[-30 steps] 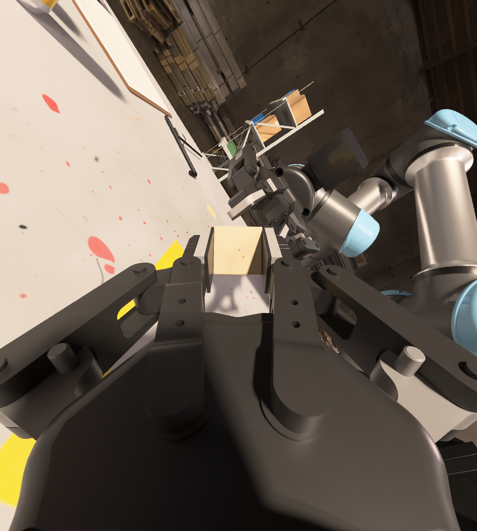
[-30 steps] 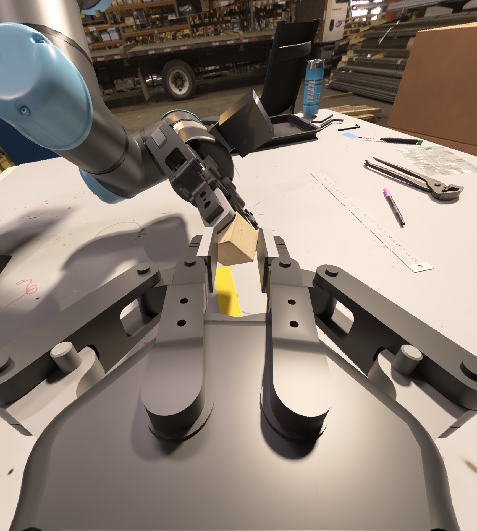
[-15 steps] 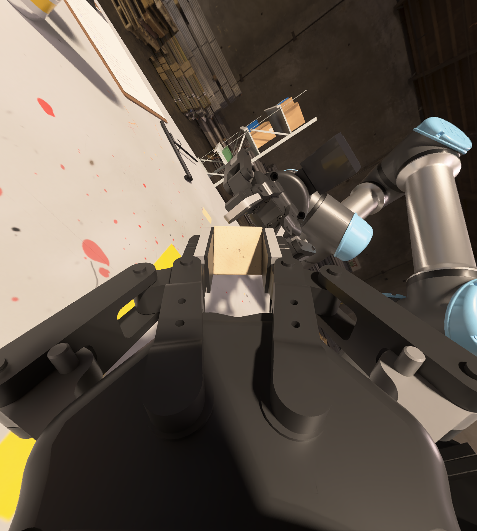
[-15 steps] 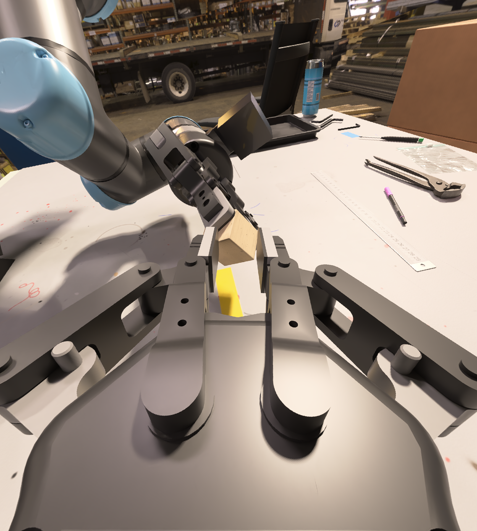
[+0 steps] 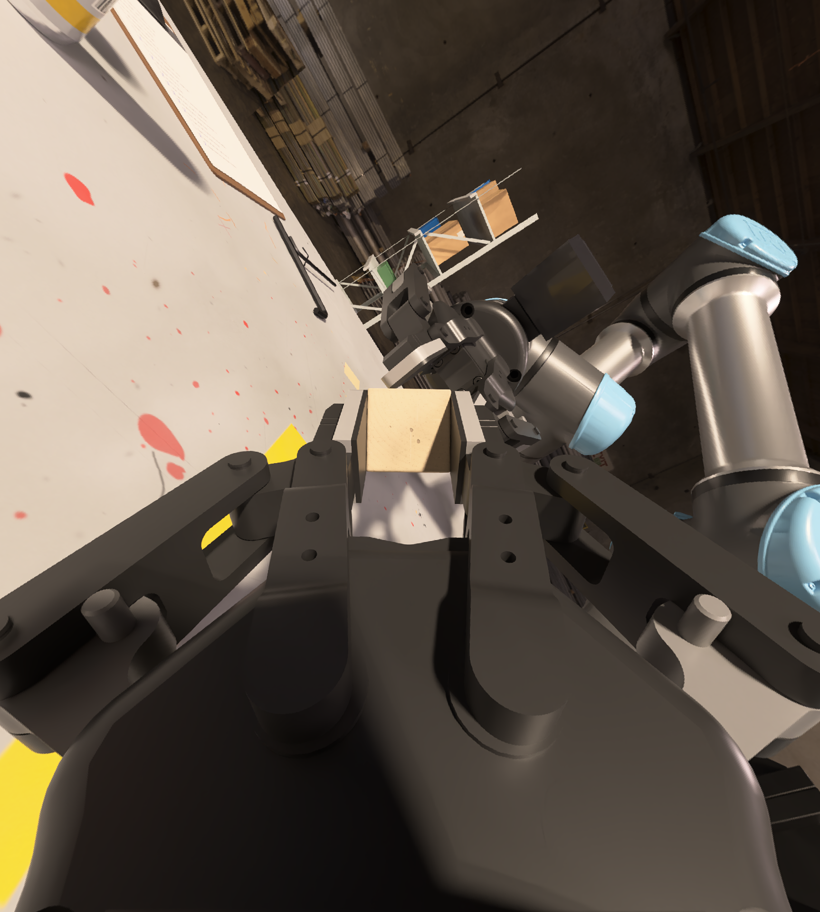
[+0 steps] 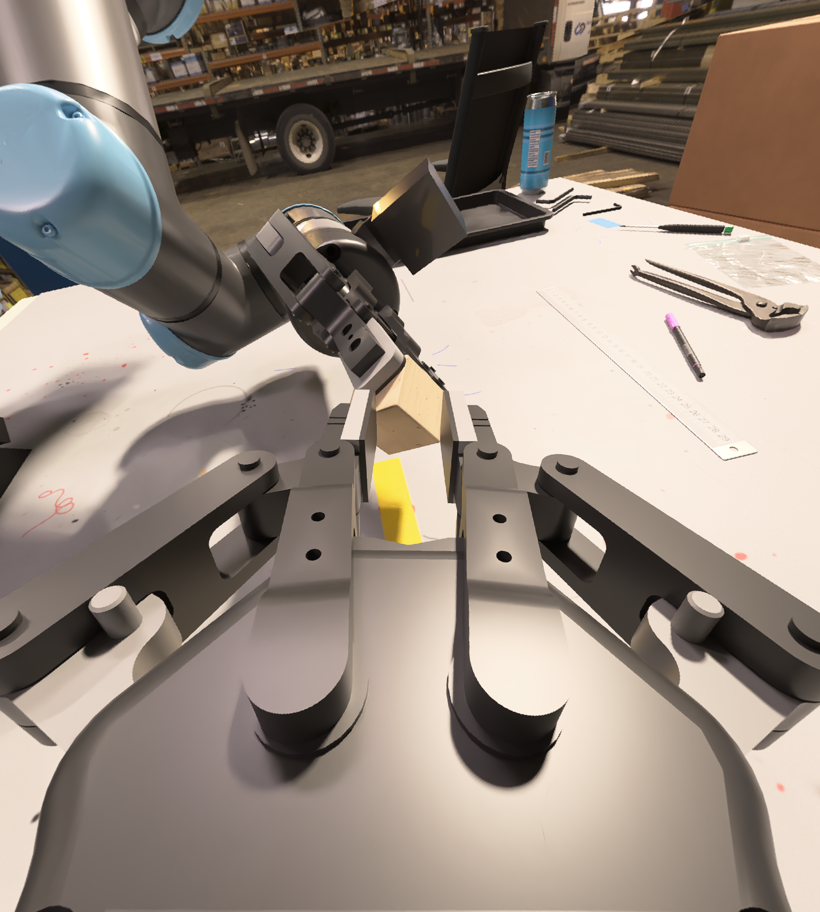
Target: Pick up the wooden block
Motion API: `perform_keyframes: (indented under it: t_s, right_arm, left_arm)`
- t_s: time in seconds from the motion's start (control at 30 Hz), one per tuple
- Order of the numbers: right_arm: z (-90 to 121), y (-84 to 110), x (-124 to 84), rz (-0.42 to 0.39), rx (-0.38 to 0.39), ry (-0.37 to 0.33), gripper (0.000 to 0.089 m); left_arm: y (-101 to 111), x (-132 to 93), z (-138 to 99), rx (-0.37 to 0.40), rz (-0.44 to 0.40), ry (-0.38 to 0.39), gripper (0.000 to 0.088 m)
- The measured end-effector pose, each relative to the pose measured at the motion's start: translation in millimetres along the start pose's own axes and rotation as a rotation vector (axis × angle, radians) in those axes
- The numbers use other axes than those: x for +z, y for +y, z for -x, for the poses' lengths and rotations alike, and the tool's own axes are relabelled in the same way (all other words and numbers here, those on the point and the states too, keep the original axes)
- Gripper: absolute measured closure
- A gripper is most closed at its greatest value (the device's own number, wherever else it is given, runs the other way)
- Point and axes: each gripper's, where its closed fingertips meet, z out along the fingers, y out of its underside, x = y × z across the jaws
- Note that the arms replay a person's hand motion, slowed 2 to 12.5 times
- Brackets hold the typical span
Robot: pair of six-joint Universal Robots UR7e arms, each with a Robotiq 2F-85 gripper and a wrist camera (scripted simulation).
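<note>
While both the left gripper (image 5: 408,429) and right gripper (image 6: 409,424) clamp the wooden block (image 6: 410,417), a paint-speckled white table (image 6: 546,375) fronts warehouse shelving (image 6: 250,54).

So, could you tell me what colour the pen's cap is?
Purple, on the slim dark pen; right wrist view.

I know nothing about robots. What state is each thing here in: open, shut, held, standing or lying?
wooden block: held clear of the table, tilted
left gripper: shut on the wooden block
right gripper: appears shut on the same block, from the opposite side
pincers: lying flat, jaws closed
pen: lying flat, purple cap on
can: standing upright
</note>
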Motion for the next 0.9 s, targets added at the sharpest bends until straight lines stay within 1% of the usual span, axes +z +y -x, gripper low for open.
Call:
perform_keyframes:
  t_s: [0.2,0.53,0.9]
  right_arm:
    - [-0.4,0.8,0.4,0.006,0.009,0.002,0.0656]
    - [-1.4,-0.3,-0.8,0.004,0.029,0.001,0.0658]
    - [-0.6,-1.3,-1.0,-0.003,0.039,-0.009,0.0661]
  left_arm:
    - [-0.9,-0.2,-0.2,0.009,-0.005,-0.005,0.0601]
    - [-0.9,-1.3,3.3,0.036,0.002,-0.042,0.0601]
    - [-0.7,-2.2,4.4,0.058,0.015,-0.066,0.0601]
